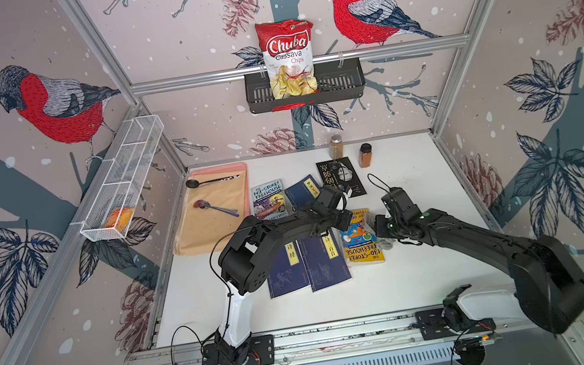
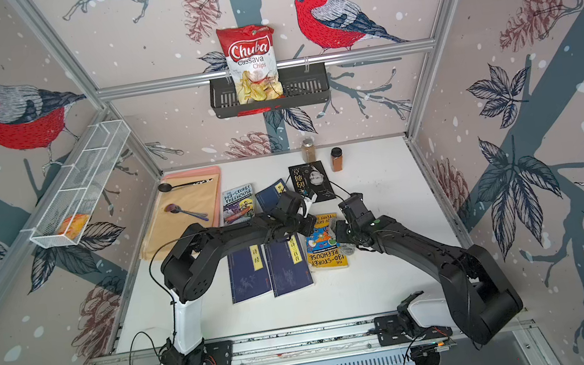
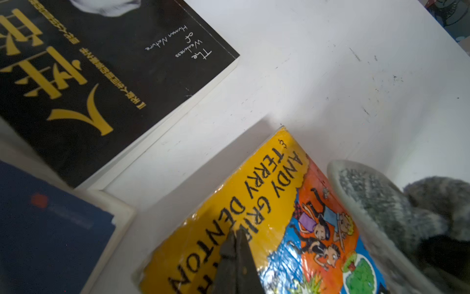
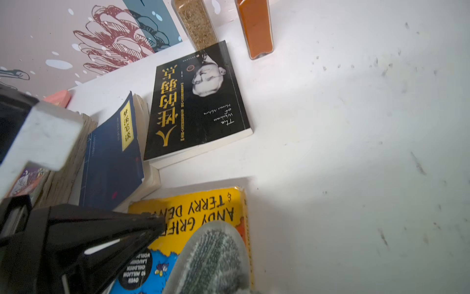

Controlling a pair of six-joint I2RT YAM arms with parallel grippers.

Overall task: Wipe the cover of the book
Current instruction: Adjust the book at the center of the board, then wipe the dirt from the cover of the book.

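Grey cloth (image 4: 213, 257) is touching the yellow book (image 1: 364, 253): wiping is seemingly only beginning.
Right pincer (image 1: 381, 233) is gripping the cloth; left pincer (image 3: 235, 238), closed, is pinning the cover beneath its tips, cloth just beside.

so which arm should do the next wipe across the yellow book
Right. The right gripper holds the grey cloth on the yellow book; the left gripper, shut and empty, presses the cover down.

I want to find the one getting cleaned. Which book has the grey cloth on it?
The yellow 130-Storey Treehouse book: only its cover has the grey cloth lying on it.
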